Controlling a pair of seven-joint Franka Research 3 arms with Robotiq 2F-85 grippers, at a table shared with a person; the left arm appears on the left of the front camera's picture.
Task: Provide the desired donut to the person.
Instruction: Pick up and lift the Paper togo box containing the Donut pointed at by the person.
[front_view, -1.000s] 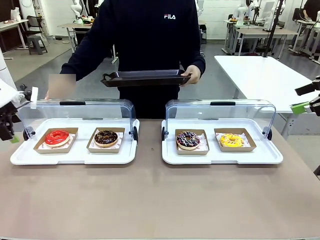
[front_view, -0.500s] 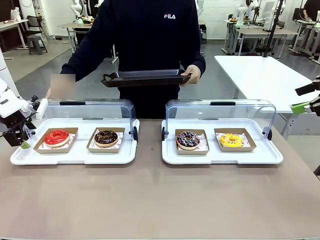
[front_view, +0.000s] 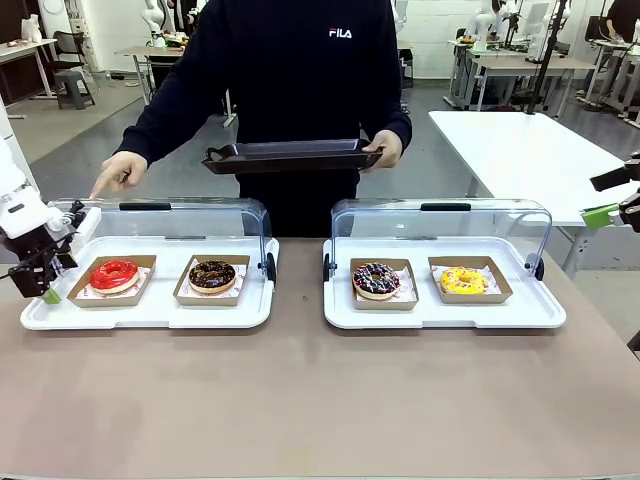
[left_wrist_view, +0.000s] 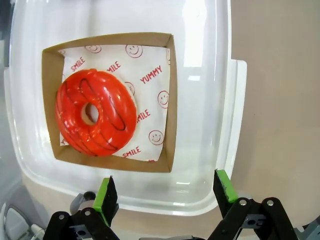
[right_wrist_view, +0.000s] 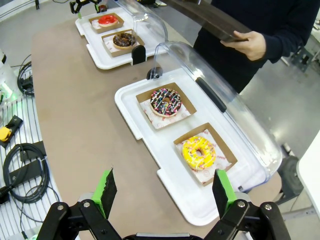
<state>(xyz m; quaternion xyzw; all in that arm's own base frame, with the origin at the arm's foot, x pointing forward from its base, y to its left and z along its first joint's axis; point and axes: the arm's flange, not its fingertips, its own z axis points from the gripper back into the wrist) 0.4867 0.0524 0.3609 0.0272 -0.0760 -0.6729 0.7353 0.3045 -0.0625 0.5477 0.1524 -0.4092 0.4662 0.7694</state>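
Observation:
Red-glazed donut (front_view: 113, 273) (left_wrist_view: 95, 112) (right_wrist_view: 107, 20) lies in a brown paper tray at the left end of the left white tray (front_view: 150, 315). My left gripper (front_view: 45, 280) (left_wrist_view: 165, 187) hovers open just off that tray's left edge, the red donut ahead of its fingers. The person (front_view: 300, 70) stands across the table holding a black tray (front_view: 290, 155) in one hand. Their other hand (front_view: 118, 172) points a finger down over the red donut's end of the lid. My right gripper (front_view: 615, 205) (right_wrist_view: 162, 192) hangs open high at the right.
Beside the red one sits a chocolate donut (front_view: 212, 275). The right white tray (front_view: 440, 315) holds a sprinkled chocolate donut (front_view: 376, 280) (right_wrist_view: 166, 101) and a yellow donut (front_view: 463, 280) (right_wrist_view: 199, 152). Clear lids (front_view: 200, 215) stand raised behind both trays. Cables (right_wrist_view: 22, 170) lie off the table.
My left gripper has moved right and down, from the picture's left edge to the left rim of the left tray. The right arm and the black tray have stayed still.

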